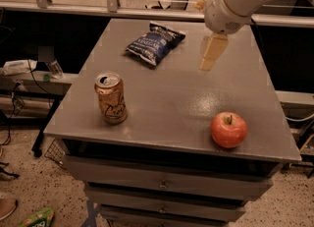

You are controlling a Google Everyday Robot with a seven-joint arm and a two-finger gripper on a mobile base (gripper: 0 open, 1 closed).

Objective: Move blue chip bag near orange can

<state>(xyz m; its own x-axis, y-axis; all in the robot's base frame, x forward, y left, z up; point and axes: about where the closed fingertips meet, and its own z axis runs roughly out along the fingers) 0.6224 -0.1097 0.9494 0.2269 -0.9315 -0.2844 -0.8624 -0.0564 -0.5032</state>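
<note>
The blue chip bag [155, 42] lies flat on the far middle of the grey table [171, 98], dark blue with white lettering. The orange can [111, 98] stands upright near the table's front left, its top opened. My gripper [211, 54] hangs from the white arm at the upper right, above the table and to the right of the bag, apart from it. It holds nothing that I can see. The bag and the can are well apart, the bag behind and to the right of the can.
A red apple [228, 129] sits near the table's front right edge. Drawers [167, 184] run below the tabletop. A bottle [55, 67] and cables are at the left. A glass partition runs behind the table.
</note>
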